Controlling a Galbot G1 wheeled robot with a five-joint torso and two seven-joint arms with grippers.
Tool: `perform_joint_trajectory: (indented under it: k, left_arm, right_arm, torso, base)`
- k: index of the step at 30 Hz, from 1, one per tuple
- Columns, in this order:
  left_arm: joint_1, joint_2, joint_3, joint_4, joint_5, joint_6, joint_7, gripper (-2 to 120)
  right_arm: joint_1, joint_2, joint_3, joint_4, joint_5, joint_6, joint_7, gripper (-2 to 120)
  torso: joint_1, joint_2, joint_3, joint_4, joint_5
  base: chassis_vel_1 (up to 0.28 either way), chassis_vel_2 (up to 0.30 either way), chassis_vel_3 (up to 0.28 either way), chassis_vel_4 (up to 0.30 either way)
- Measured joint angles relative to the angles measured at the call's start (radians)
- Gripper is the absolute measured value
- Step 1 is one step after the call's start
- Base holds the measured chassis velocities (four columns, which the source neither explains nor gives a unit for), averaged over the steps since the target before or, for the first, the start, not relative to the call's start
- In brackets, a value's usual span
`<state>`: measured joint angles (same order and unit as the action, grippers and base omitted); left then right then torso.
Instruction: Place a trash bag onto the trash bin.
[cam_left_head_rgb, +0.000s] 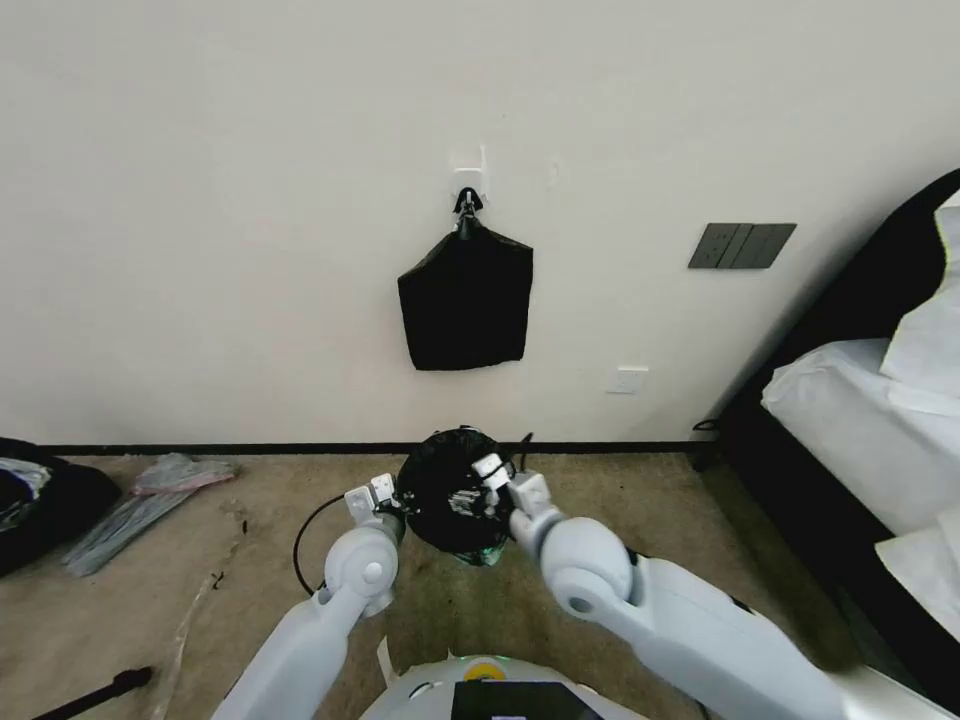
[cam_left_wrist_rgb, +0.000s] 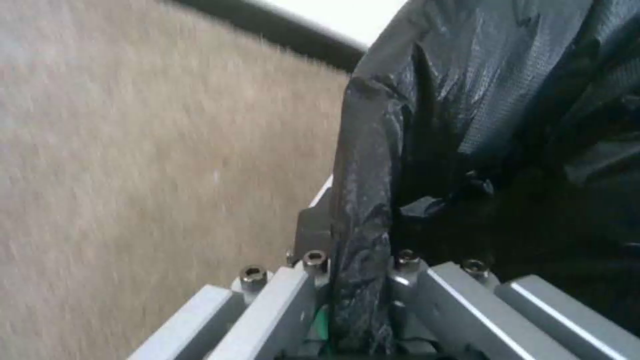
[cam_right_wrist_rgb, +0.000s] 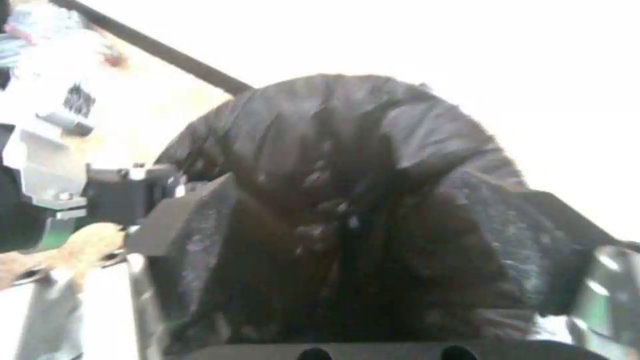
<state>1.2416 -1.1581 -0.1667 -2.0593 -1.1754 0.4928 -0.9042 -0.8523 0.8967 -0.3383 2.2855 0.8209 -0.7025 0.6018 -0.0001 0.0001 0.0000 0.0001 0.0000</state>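
Beige carpet is meeting a cream wall. The left gripper (cam_left_wrist_rgb: 357, 320) is pinching the trash bag (cam_left_head_rgb: 452, 487); right gripper (cam_left_head_rgb: 490, 480) jaws: opening.

The trash bag (cam_left_wrist_rgb: 480, 100) is thin, crinkly black plastic with a glossy grey sheen and a fine embossed grain. The left gripper (cam_left_wrist_rgb: 360, 300) is matt grey metal with bright steel socket screws. The carpet (cam_left_wrist_rgb: 147, 150) is beige short pile, rough-looking. The robot's arms (cam_left_head_rgb: 690, 620) are smooth, satin white plastic.
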Motion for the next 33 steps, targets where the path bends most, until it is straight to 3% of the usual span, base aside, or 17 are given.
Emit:
perform_joint_trajectory:
  k: [4,12,26,30,32,33]
  left_arm:
    - [0.009,-0.008,-0.015,0.021,-0.043,0.037,-0.006,0]
    - [0.01,-0.012,-0.016,0.038,-0.057,0.064,-0.02,4]
    - [0.041,0.021,-0.057,-0.028,-0.029,0.135,0.028,54]
    - [0.068,0.034,-0.07,-0.066,0.046,0.135,0.076,67]
    - [0.096,0.052,-0.082,-0.098,0.168,0.112,0.161,79]
    - [0.096,0.052,-0.082,-0.098,0.168,0.112,0.161,79]
  right_arm:
    - [-0.074,-0.021,0.036,0.033,-0.05,0.012,-0.032,99]
    - [-0.1,-0.014,0.052,0.035,-0.062,0.016,-0.035,100]
    - [-0.128,-0.004,0.093,0.029,-0.057,0.024,-0.042,100]
    - [-0.152,0.0,0.132,0.031,-0.056,0.048,-0.071,100]
    - [-0.175,0.013,0.172,0.031,-0.056,0.094,-0.09,100]
    - [-0.175,0.013,0.172,0.031,-0.056,0.094,-0.09,100]
  torso:
    - [0.0,0.0,0.0,-0.0002,0.0002]
    - [0.0,0.0,0.0,0.0,-0.0001]
    - [0.0,0.0,0.0,0.0,-0.0001]
    - [0.0,0.0,0.0,0.0,-0.0001]
    - [0.0,0.0,0.0,0.0,-0.0001]
    - [0.0,0.0,0.0,0.0,-0.0001]
  base:
    - [0.0,0.0,0.0,0.0]
    - [0.0,0.0,0.0,0.0]
    - [0.0,0.0,0.0,0.0]
    - [0.0,0.0,0.0,0.0]
    - [0.0,0.0,0.0,0.0]
    - [0.0,0.0,0.0,0.0]
